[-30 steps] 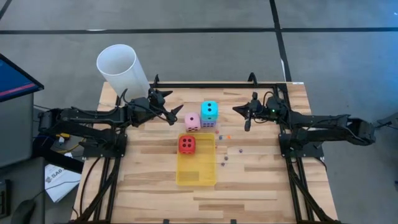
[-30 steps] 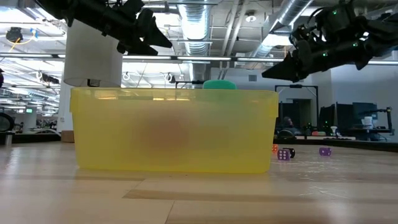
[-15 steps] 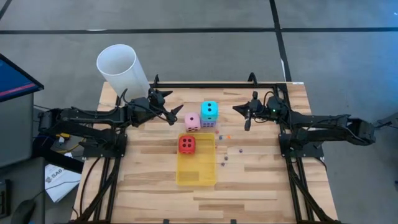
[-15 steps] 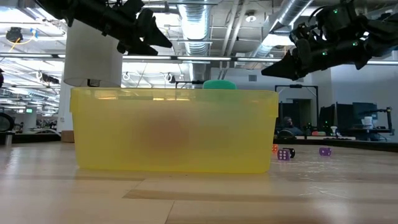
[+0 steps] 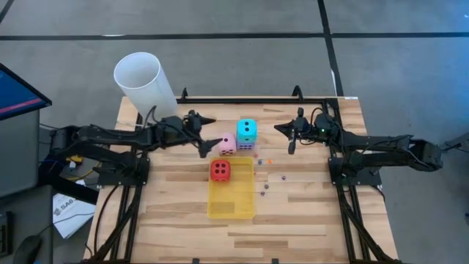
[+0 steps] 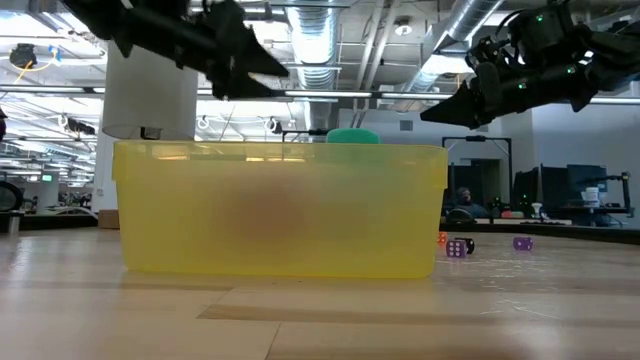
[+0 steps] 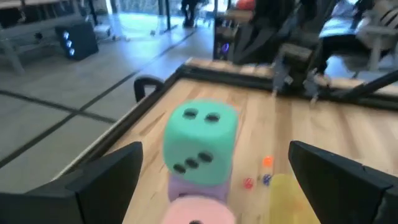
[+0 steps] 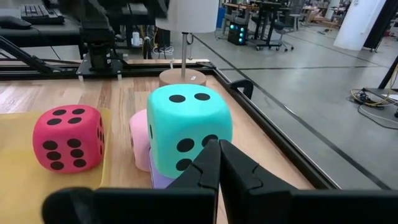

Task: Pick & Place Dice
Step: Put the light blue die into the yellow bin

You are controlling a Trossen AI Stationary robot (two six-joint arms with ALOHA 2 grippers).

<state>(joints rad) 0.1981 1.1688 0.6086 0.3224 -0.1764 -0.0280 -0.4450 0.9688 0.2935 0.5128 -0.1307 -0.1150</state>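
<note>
1. Dice were seen in a tight cluster near the middle of the table: the pink die lay just beside the cyan die, which was stacked on a purple die, and the red die sat inside the yellow tray at its far end.
2. The left tool was held released, its fingers spread wide, just to the left of the pink die and raised above the table.
3. The pink die was judged to lie straight ahead of the left tool, with the stacked pair right behind it; as cubes, the dice offered no long axis, so flat opposite faces could be squeezed from either side.
4. The left arm was judged the nearer one to the pink die.
5. The right tool was kept clenched and empty, hovering to the right of the cyan die.
6. The dice looked soft and matt, with rounded corners and dark pips; the tray appeared to be translucent plastic with low walls.
7. Tiny coloured dice lay scattered on the light wooden planks beside the tray.
</note>
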